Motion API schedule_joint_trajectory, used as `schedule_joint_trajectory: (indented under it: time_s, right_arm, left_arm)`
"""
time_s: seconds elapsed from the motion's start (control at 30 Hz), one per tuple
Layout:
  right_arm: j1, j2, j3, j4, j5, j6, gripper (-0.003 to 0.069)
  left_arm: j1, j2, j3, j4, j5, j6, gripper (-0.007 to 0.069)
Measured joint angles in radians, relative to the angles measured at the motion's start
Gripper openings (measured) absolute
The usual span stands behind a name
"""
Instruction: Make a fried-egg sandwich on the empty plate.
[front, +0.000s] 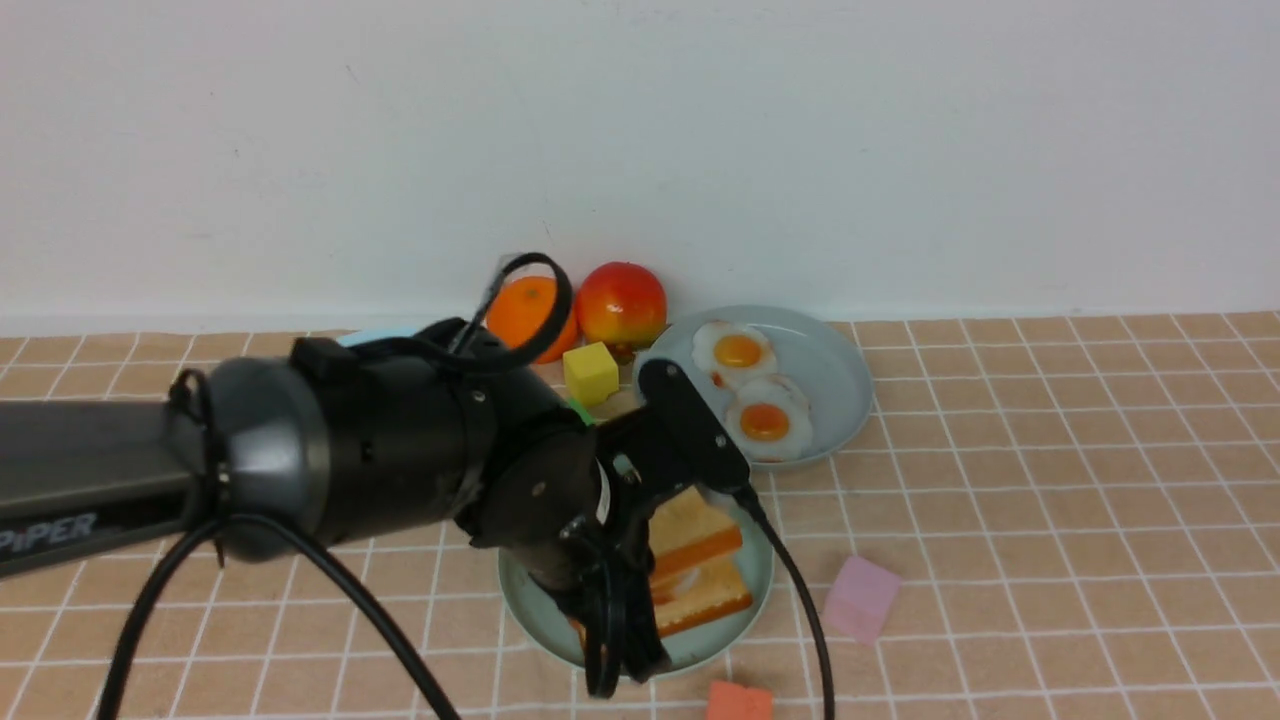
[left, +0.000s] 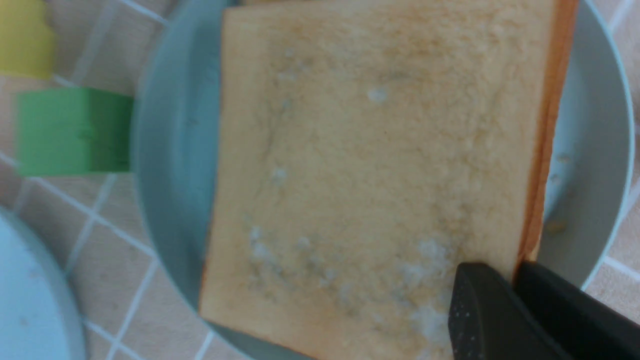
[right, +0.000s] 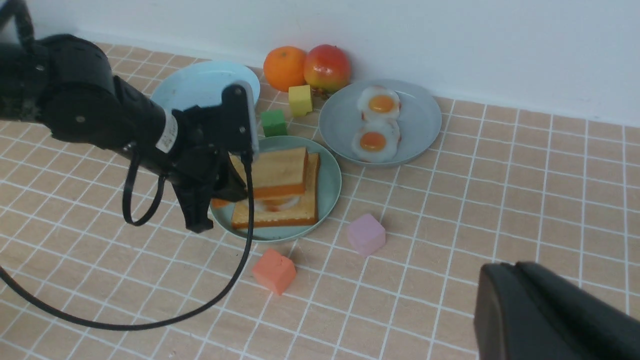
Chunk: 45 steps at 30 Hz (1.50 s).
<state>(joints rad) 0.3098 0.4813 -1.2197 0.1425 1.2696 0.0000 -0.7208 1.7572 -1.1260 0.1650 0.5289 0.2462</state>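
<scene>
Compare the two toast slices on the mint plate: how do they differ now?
The top slice is pinched at one edge by the left end effector; the bottom slice is free. The bottom slice lies flat on the plate under the egg; the top slice covers the egg. The top slice sits shifted farther back, leaving the bottom slice's near edge uncovered. Both are square, golden-brown, orange-crusted.

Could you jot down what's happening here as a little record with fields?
Left gripper: shut on upper square golden-brown toast slice, held above the egg
Pale mint-green round plate: lower toast slice, white fried egg on it
Right gripper: away from plates, state unclear
Grey-blue round plate: two spare fried eggs
</scene>
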Motion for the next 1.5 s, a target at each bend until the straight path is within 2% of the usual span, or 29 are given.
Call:
schedule_joint_trajectory:
  time_s: [0.47,0.53,0.77,0.9,1.17,1.3,1.37,1.4,1.43,1.47,1.5]
  right_arm:
    - [0.0,-0.002,0.0,0.0,0.0,0.0,0.0042]
    - [0.0,-0.002,0.0,0.0,0.0,0.0,0.0043]
    - [0.0,-0.002,0.0,0.0,0.0,0.0,0.005]
    - [0.0,-0.002,0.0,0.0,0.0,0.0,0.005]
    - [0.0,-0.002,0.0,0.0,0.0,0.0,0.0053]
    - [0.0,-0.004,0.0,-0.012,0.0,0.0,0.0053]
    - [0.0,-0.018,0.0,-0.024,0.0,0.007,0.0053]
    - [0.0,-0.028,0.0,-0.028,0.0,0.012,0.0053]
    - [0.0,-0.031,0.0,-0.031,0.0,0.013,0.0053]
    - [0.0,-0.06,0.0,-0.042,0.0,0.03,0.0053]
    - [0.0,-0.088,0.0,-0.058,0.0,0.05,0.0053]
  left_arm:
    - [0.0,0.029,0.0,-0.033,-0.003,0.043,0.0044]
    - [0.0,0.029,0.0,-0.038,-0.003,0.043,0.0064]
    - [0.0,0.029,0.0,-0.057,-0.007,0.043,0.0242]
    - [0.0,0.028,0.0,-0.067,-0.006,0.042,0.0315]
    - [0.0,-0.097,0.0,-0.147,0.031,0.039,0.0344]
    - [0.0,-0.249,0.0,-0.212,0.072,-0.027,0.027]
    - [0.0,-0.405,0.003,-0.252,0.077,-0.102,0.0151]
    - [0.0,-0.464,0.011,-0.267,0.076,-0.116,0.0106]
    - [0.0,-0.479,0.011,-0.27,0.075,-0.118,0.0094]
    - [0.0,-0.603,0.041,-0.297,0.064,-0.126,0.0012]
    - [0.0,-0.699,0.079,-0.313,0.046,-0.126,-0.0013]
